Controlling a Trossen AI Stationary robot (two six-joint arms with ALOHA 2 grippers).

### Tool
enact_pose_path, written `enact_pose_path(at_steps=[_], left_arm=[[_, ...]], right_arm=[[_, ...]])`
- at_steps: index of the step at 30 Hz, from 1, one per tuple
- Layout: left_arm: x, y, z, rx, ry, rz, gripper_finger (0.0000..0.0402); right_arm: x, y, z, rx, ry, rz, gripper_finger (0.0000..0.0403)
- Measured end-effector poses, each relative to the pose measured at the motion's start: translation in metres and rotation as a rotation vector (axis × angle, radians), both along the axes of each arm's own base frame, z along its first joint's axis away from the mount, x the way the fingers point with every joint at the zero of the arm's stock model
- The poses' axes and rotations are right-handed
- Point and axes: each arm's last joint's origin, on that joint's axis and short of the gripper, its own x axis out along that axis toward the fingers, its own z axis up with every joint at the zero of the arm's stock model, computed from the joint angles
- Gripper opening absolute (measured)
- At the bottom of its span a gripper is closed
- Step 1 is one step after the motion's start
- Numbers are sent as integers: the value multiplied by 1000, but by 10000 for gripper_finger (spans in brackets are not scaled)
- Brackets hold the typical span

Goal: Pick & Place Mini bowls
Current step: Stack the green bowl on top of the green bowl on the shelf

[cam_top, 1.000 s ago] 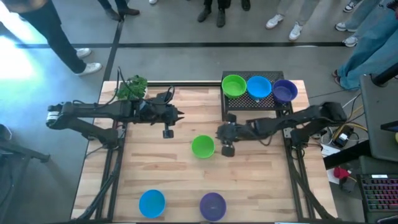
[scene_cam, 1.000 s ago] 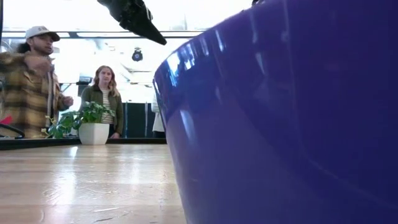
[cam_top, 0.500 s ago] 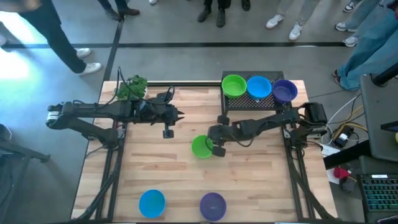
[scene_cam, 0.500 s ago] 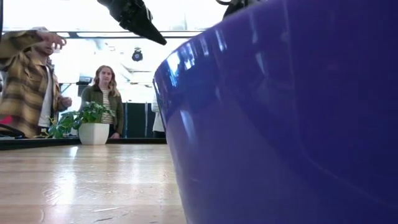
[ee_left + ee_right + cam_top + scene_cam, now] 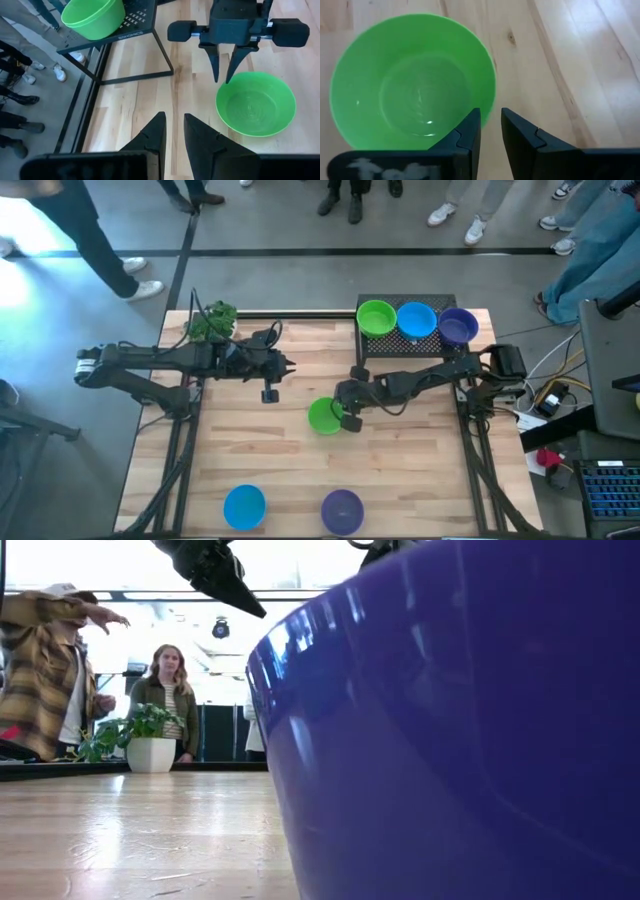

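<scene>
purple bowl [image 5: 450,740] hiding the tabletop beyond

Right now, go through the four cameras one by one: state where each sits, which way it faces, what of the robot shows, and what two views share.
High view: above the table, looking straight down; both arms, left pincer, right pincer at the green bowl.
Low view: at tabletop height, looking level across; a purple bowl fills it, one pincer overhead.
Left wrist view: on the left arm, looking past its own fingers toward the right pincer.
Right wrist view: on the right arm; fingers straddling the rim.
Shared: both wrist views show that green bowl.
</scene>
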Motion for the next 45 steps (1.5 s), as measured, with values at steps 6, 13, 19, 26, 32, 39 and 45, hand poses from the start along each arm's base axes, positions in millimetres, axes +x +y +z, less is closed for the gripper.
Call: enact_pose_path(at_steps=[6,13,19,26,32,39,45], left_arm=[[0,0,0,-1,-2,0,62],[0,0,0,-1,-2,-1,62],[0,0,0,-1,-2,-1,62],[0,0,0,-1,-2,0,62],[0,0,0,-1,-2,-1,62],[0,0,0,0,-2,-1,62],[0,0,0,0,-2,-1,62]], right_arm=[[0,-2,-1,17,-6,-20,78],[5,-2,-17,36,17,-12,75],[6,-3,-25,34,37,-10,68],[6,-2,-24,73,36,10,58],[7,-2,-22,81,23,12,14],[2,-4,10,63,-23,27,8],[-11,-7,72,21,-99,28,8]])
